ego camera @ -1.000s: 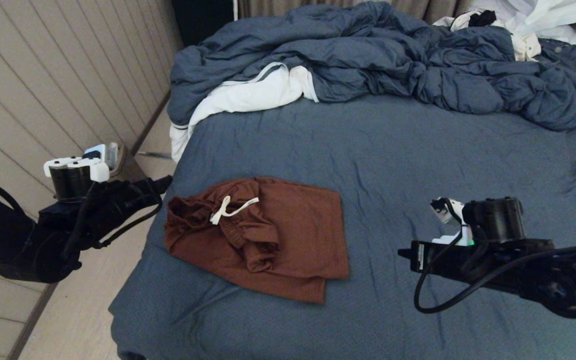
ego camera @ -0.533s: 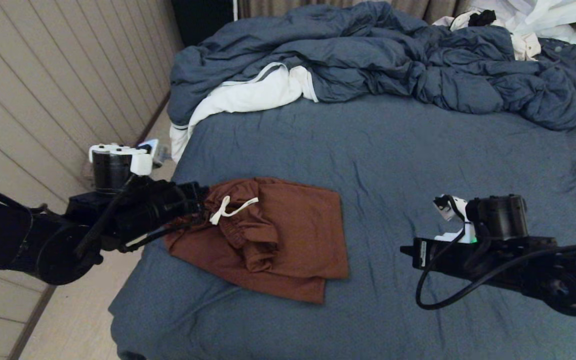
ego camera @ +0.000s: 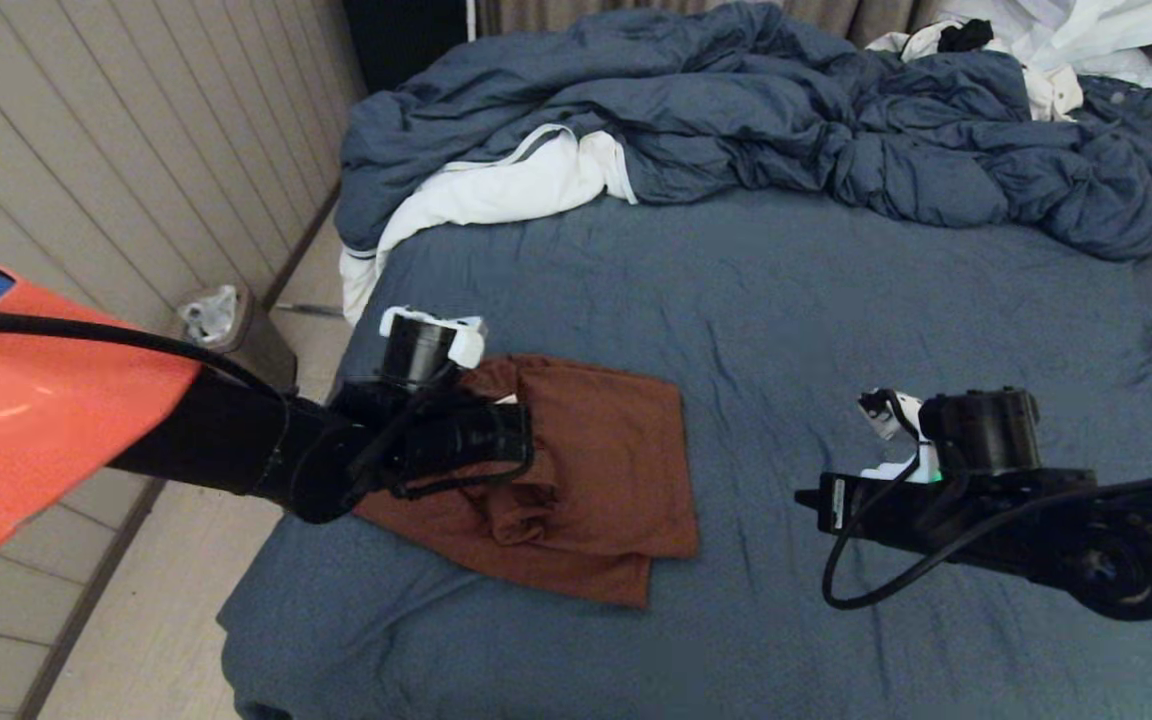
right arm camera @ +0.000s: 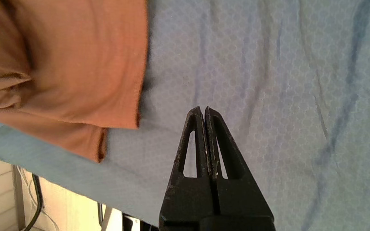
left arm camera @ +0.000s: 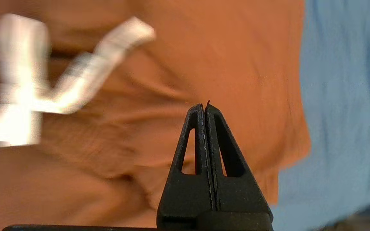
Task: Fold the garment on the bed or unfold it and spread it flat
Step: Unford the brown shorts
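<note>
The rust-brown shorts (ego camera: 606, 470) lie folded and bunched near the bed's (ego camera: 836, 300) front left corner. My left gripper (ego camera: 526, 440) reaches in from the left and hovers low over their gathered waistband, hiding most of it. In the left wrist view this gripper (left arm camera: 204, 106) is shut with nothing between its fingers, above the shorts (left arm camera: 223, 64), with the white drawstring (left arm camera: 72, 89) off to one side. My right gripper (ego camera: 804, 505) stands to the right of the shorts over bare sheet. It is shut and empty (right arm camera: 203, 109).
A rumpled blue duvet (ego camera: 786, 120) fills the far end of the bed, with white clothes (ego camera: 496, 195) at its left and more (ego camera: 1086, 40) at the back right. A small bin (ego camera: 226, 325) stands on the floor beside the bed. The bed's left edge runs just under my left arm.
My left arm has swung right, from beside the bed to over the shorts' waistband, now covering the drawstring in the head view. The right arm has hardly moved.
</note>
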You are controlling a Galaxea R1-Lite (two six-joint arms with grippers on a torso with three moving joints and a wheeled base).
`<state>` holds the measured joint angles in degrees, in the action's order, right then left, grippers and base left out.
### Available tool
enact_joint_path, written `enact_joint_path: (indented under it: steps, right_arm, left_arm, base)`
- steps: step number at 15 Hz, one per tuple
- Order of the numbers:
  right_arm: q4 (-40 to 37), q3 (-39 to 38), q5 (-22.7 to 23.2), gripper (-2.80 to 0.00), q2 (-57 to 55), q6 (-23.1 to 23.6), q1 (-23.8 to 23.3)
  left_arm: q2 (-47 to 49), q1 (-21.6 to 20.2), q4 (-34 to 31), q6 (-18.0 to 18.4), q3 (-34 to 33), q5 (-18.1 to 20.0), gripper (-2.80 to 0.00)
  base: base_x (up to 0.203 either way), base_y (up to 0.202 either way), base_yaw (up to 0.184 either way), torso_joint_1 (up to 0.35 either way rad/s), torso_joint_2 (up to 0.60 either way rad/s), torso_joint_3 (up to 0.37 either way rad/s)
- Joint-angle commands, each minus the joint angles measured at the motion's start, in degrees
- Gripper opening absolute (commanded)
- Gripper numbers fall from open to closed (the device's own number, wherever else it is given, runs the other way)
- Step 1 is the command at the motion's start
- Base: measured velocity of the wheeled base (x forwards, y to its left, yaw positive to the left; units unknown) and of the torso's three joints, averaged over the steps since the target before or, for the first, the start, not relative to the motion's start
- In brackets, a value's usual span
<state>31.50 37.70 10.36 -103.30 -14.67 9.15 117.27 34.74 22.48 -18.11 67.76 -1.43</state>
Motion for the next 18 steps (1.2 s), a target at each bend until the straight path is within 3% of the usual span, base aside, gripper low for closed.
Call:
enact_joint_path:
  steps: [1,2,3,11,13,18]
  right_arm:
    - [0.2,0.9,0.2,-2.8,-2.1,0.0,-1.1]
    - [0.2,1.0,0.1,-2.8,-2.3,0.0,-1.2]
    - [0.2,0.9,0.1,-2.8,-2.3,0.2,-1.2]
    - [0.2,0.8,0.2,-2.8,-2.5,0.4,-1.1]
    - [0.1,0.9,0.3,-2.8,-2.5,0.4,-1.4]
    - [0.2,0.6,0.4,-2.8,-2.4,0.5,-1.6]
  left_arm:
    - [3.5,1.4,0.3,3.5,0.2,0.1,-2.8]
    - [4.1,1.4,0.5,3.7,0.8,0.0,-2.8]
    - [5.0,1.4,0.6,3.8,1.3,-0.6,0.0]
    - [5.2,1.4,0.8,3.7,-1.3,-1.2,0.0]
    - [4.6,1.3,1.7,3.8,-1.5,-3.2,0.0]
    - [0.5,0.9,3.6,3.5,-8.7,-3.8,0.0]
  base:
    - [0.0,0.0,0.0,0.0,0.0,0.0]
    - [0.0,0.0,0.0,0.0,0.0,0.0]
    - [0.0,0.0,0.0,0.0,0.0,0.0]
    - [0.0,0.0,0.0,0.0,0.0,0.0]
    - [0.0,0.0,0.0,0.0,0.0,0.0]
    - [0.0,0.0,0.0,0.0,0.0,0.0]
